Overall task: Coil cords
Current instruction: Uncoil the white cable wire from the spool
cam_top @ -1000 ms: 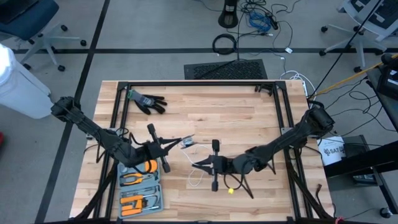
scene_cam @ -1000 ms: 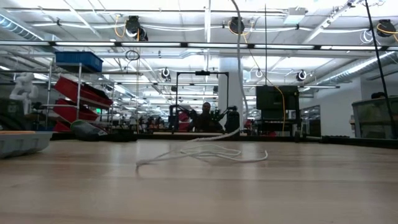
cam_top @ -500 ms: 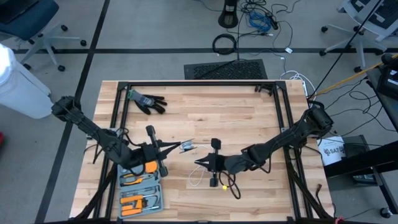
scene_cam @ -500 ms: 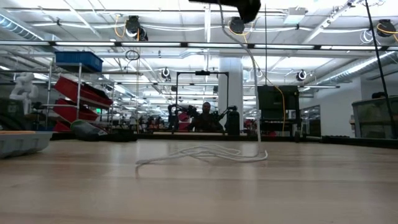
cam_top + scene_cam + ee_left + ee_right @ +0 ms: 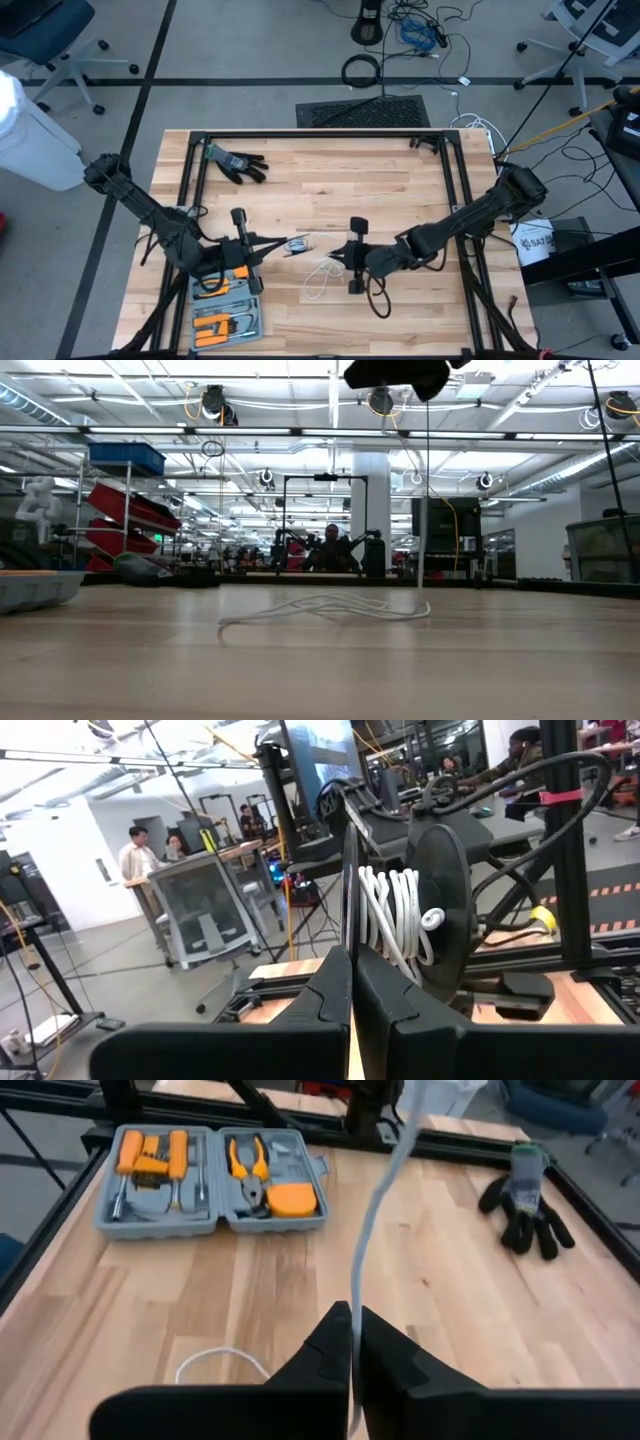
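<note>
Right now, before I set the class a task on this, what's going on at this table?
Two robot arms are winding a thin white cord. The left gripper is shut on a black spool that already carries several white turns. The right gripper is shut on the cord and holds it up off the wooden table, so one strand hangs down to the loose loops lying on the boards. An open tool case and a black glove lie untouched.
</note>
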